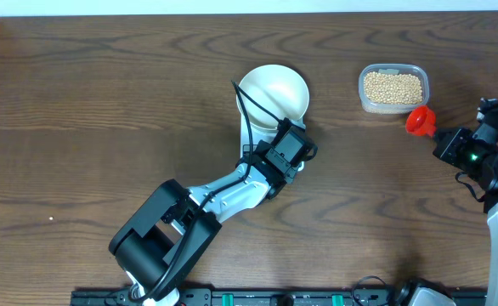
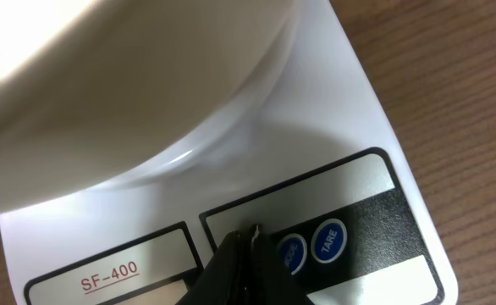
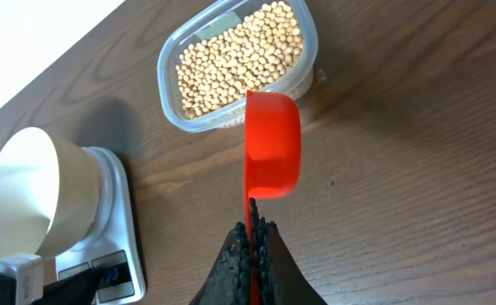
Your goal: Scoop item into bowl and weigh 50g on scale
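Overhead: white bowl (image 1: 273,92) centre-far; soybeans (image 1: 393,87) in clear tub (image 1: 393,110) to its right; red scoop (image 1: 418,120) clamped by right gripper (image 1: 440,134) at the tub's near right.
Left wrist: left gripper (image 2: 250,243), seemingly closed to a point, over scale (image 2: 358,135), near TARE button (image 2: 328,240); zero to be confirmed before scooping.
Right wrist: soybeans lie just beyond scoop.

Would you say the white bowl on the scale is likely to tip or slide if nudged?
Probably slides easily: the bowl looks empty and sits on the smooth scale. It may tip, given its narrow base under a wide rim.
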You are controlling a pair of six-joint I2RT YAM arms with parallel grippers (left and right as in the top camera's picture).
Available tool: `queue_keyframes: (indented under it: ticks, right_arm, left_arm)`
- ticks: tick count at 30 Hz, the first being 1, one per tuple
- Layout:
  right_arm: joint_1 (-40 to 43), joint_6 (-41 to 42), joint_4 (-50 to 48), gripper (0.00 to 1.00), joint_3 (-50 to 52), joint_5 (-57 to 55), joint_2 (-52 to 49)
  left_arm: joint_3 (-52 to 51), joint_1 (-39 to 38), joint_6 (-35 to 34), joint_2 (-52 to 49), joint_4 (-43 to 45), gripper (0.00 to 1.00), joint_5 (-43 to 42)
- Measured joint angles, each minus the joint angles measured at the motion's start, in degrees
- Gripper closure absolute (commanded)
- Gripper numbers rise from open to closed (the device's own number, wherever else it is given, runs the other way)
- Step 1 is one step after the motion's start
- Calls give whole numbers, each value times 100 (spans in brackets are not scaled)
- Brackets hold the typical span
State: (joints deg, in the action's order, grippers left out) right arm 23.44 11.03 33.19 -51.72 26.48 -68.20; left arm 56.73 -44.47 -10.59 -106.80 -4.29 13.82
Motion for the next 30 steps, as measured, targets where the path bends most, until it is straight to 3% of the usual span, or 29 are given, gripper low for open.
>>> queue_keyframes:
  ticks: [15, 23, 30]
  right_arm:
    - [0, 0, 2, 99, 0, 0, 0]
    - [0, 0, 2, 99, 0, 0, 0]
    - [0, 0, 2, 99, 0, 0, 0]
  left_arm:
    - [4, 7, -35, 9, -28, 93, -39]
    - [4, -7, -960, 9, -42, 93, 76]
    - [17, -22, -1357, 9, -127, 93, 114]
